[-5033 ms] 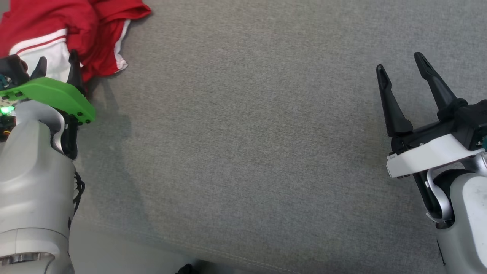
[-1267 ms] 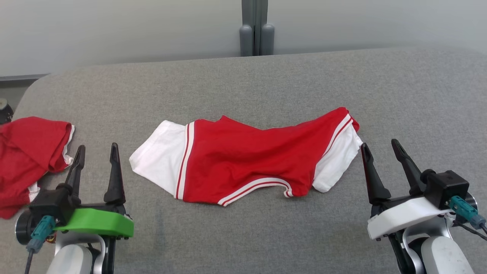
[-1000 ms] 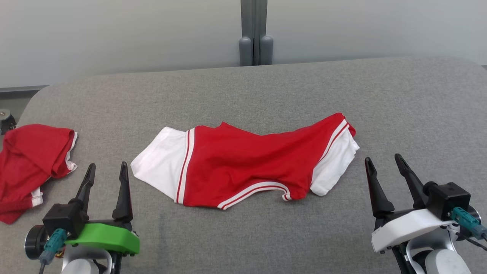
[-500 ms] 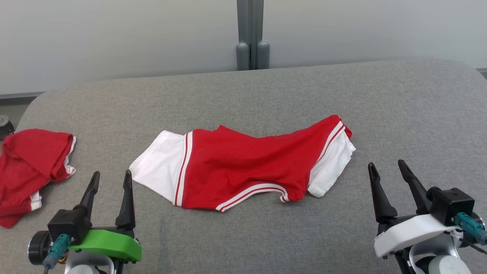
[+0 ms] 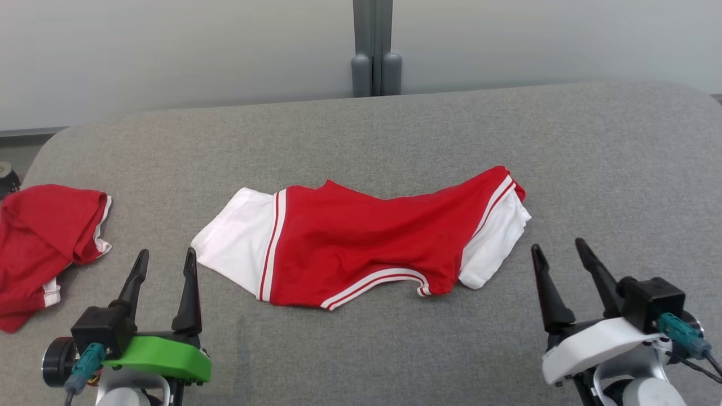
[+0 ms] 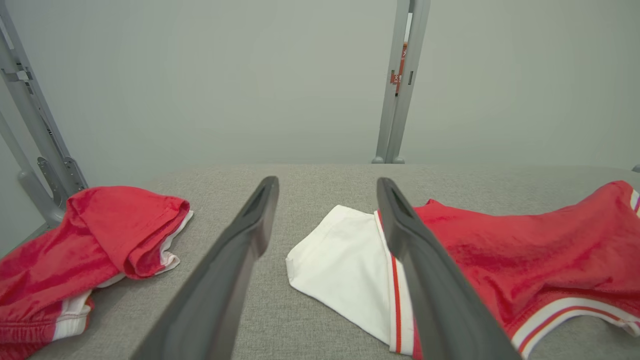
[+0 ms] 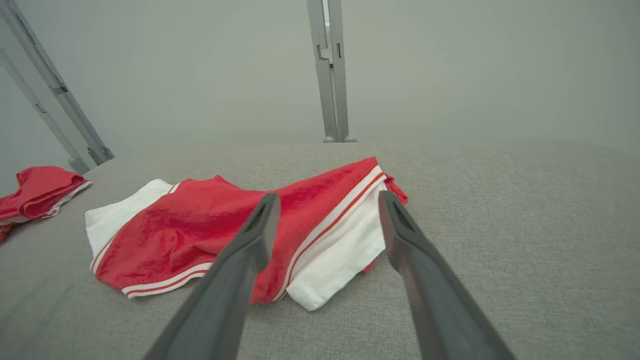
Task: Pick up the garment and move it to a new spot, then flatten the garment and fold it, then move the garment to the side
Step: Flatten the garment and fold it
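One garment (image 5: 361, 242), red with white sleeves, lies mid-pad (image 5: 395, 129), spread crosswise but not flat. There are ridges through the red body, the right sleeve (image 5: 496, 248) is partly tucked under, and the near hem is curved. Five seconds back the head was aimed down at mostly bare pad; now it looks forward at the spread piece, so most of that difference is camera. Over the last second the garment's shape is unchanged while the right gripper has shifted left in view; I read that as the right arm moving in toward the garment. Left gripper (image 5: 167, 254): jaws wide, empty, just short of the left sleeve (image 5: 237, 248), not touching. Right gripper (image 5: 558, 246): jaws wide, empty, near the right sleeve, apart from it. So relocation looks done, flattening is the step in hand, and the fold and side move haven't started. There's bare pad beyond the garment up to the rounded far edge, a wide bare stretch to the right, and a strip on the near side. Left is tighter: a second garment (image 5: 45, 237) is heaped at the left edge, near the left gripper. I'd put the final placement on the right, or the two could get mixed up. Post (image 5: 372, 56) stands behind the far edge.
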You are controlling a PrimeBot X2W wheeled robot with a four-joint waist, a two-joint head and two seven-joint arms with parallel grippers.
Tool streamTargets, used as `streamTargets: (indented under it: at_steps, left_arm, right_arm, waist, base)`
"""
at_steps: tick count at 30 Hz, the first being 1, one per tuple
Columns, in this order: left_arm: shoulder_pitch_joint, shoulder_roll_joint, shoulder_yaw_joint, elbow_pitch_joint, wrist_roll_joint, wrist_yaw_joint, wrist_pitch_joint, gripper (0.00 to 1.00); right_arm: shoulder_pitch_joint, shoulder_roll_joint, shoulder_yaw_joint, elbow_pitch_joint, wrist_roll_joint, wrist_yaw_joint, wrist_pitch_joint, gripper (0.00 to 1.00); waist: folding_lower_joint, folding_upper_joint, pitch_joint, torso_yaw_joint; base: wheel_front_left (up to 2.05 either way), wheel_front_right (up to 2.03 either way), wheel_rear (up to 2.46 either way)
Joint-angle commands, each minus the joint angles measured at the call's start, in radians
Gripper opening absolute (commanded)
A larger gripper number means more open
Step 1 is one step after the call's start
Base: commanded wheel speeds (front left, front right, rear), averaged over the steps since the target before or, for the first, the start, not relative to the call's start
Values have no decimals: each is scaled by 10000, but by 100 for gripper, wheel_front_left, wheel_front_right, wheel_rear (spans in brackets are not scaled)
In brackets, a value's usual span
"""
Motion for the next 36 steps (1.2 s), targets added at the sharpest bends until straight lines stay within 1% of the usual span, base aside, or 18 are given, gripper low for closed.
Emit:
streamTargets:
  at_steps: [1,5,9,12,17,18,19,20,23,27,32,36]
  left_arm:
    - [-280,-21,-4,-92,109,59,-31,100]
    - [-686,-129,-77,-316,213,26,-31,100]
    - [-1057,-274,-88,-499,339,-37,-32,100]
    - [-1270,-429,-88,-584,477,-113,-32,100]
    - [-1458,-605,21,-613,667,-197,-32,100]
    - [-1467,-647,52,-596,691,-208,-32,100]
    - [-1466,-675,81,-581,724,-213,-32,100]
    - [-1463,-706,115,-568,740,-230,-32,100]
    - [-1451,-765,230,-536,802,-286,-32,100]
    - [-1339,-812,390,-500,899,-301,-32,100]
    - [-1244,-876,533,-481,1035,-344,-33,100]
    - [-1209,-883,650,-471,1109,-354,-34,100]
  right_arm:
    - [-205,-94,280,113,-37,-7,60,100]
    - [-591,-342,1240,647,78,-7,149,100]
    - [-1087,-549,2018,1484,162,-7,164,100]
    - [-1489,-621,2258,2216,147,-10,107,100]
    - [-2031,-681,2344,3275,20,-8,-51,100]
    - [-2124,-670,2344,3432,47,-8,-117,44]
    - [-2189,-682,2344,3523,4,-8,-168,24]
    - [-2225,-671,2360,3618,-3,-8,-206,0]
    - [-2343,-692,2483,3611,-62,-8,-375,0]
    - [-2342,-723,3126,3054,190,-8,-586,0]
    - [-2511,-841,3972,1795,816,-8,-779,0]
    - [-2760,-870,4298,651,1247,-8,-1033,0]
  waist:
    - [0,0,339,161]
    - [0,0,889,455]
    - [0,0,1418,747]
    - [0,0,1758,952]
    - [0,0,2067,1136]
    - [0,0,2086,1151]
    - [0,0,2095,1158]
    - [0,0,2098,1161]
    - [0,0,2066,1144]
    - [0,0,1914,1024]
    - [0,0,1722,834]
    - [0,0,1626,661]
  base:
    - [0,0,0]
    - [0,0,0]
    - [0,0,0]
    - [0,0,0]
    - [0,0,0]
    - [0,0,0]
    - [0,0,0]
    - [0,0,0]
    - [0,0,0]
    - [0,0,0]
    - [0,0,0]
    - [0,0,0]
